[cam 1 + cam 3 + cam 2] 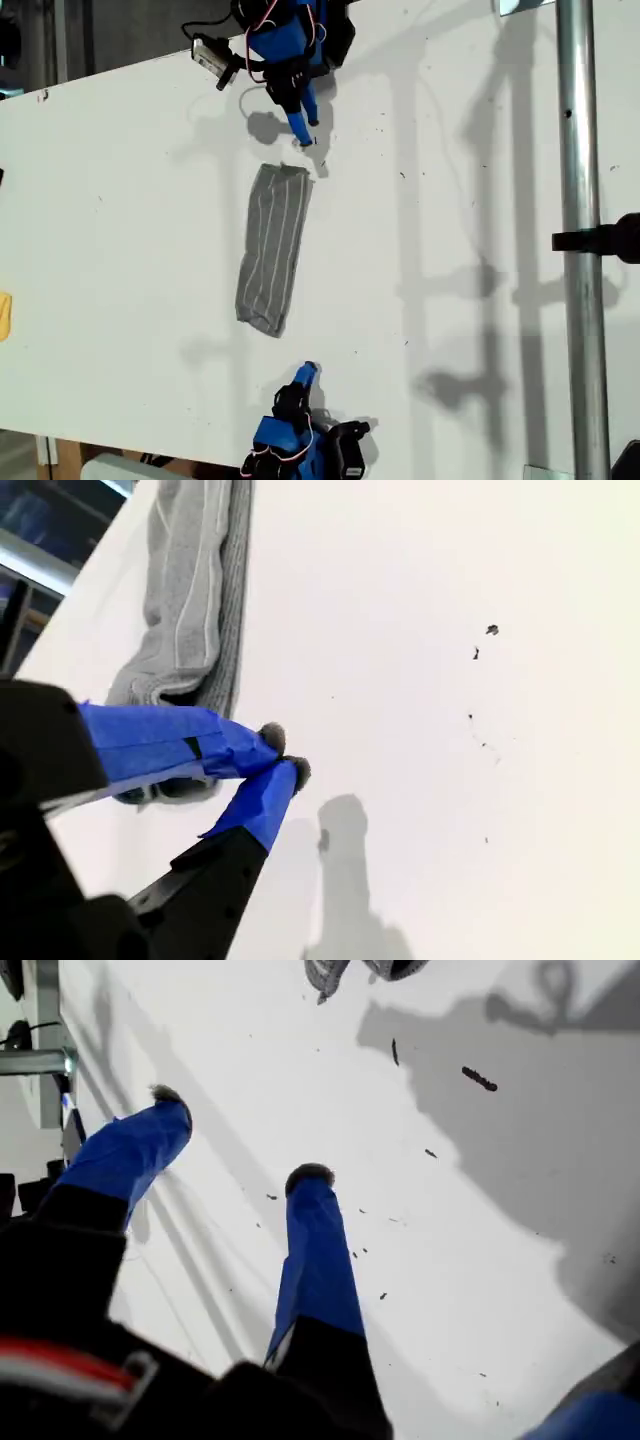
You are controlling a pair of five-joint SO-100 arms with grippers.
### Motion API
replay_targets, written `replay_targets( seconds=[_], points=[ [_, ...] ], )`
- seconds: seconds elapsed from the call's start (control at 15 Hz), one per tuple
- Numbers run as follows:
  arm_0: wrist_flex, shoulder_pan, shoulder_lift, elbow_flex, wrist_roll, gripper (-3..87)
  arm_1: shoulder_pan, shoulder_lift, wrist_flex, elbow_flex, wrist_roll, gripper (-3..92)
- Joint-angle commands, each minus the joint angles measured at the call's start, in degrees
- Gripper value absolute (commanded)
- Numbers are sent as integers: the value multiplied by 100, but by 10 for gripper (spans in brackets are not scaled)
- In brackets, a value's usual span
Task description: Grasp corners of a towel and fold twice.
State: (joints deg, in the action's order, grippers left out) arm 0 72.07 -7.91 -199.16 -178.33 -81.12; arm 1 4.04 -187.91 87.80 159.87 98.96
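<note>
**Folded towel lies between two empty grippers**

While the white bench (120, 200) carries it, the towel (272, 247) lies mid-surface as a narrow folded strip, running between the two arms. My first gripper (238, 1140) hovers near one short end, jaws spread apart, empty. My second gripper (285, 755) sits beside the other end, jaws closed on nothing.

Grey towel (273, 248) — white pinstripes
</note>
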Motion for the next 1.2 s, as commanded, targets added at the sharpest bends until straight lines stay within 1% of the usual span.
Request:
replay_targets(
  seconds=[0.0,0.07,0.2,0.27,0.33,0.4,0.53,0.67,0.87,0.93,1.13],
  points=[
    [-88,35,-26,-35,35,-4,-220,0,44,-97,-18,283],
    [-70,35,-26,-35,35,-4,-431,343,26,-387,-246,285],
    [-70,18,-26,-35,53,-4,-1151,2610,-141,-1433,-844,299],
    [-70,9,-26,-35,53,-4,-1564,3665,-448,-1811,-1213,306],
    [-70,9,-26,-44,70,-4,-1872,4474,-976,-1978,-1503,309],
    [-70,9,-26,-44,70,-4,-2101,5142,-1547,-2065,-1758,313],
    [-53,26,-26,-44,70,-4,-2391,6214,-2347,-2320,-2109,316],
    [-44,9,-26,-44,79,-4,-2549,6891,-2751,-2522,-2197,312],
    [-35,9,-26,-44,79,-8,-2584,7620,-3059,-2883,-2338,333],
    [-9,9,-26,-44,62,-12,-2558,7822,-3287,-2927,-2355,348],
    [0,35,-26,-44,53,-15,-2470,8402,-4184,-2962,-2312,345]
  ],
)
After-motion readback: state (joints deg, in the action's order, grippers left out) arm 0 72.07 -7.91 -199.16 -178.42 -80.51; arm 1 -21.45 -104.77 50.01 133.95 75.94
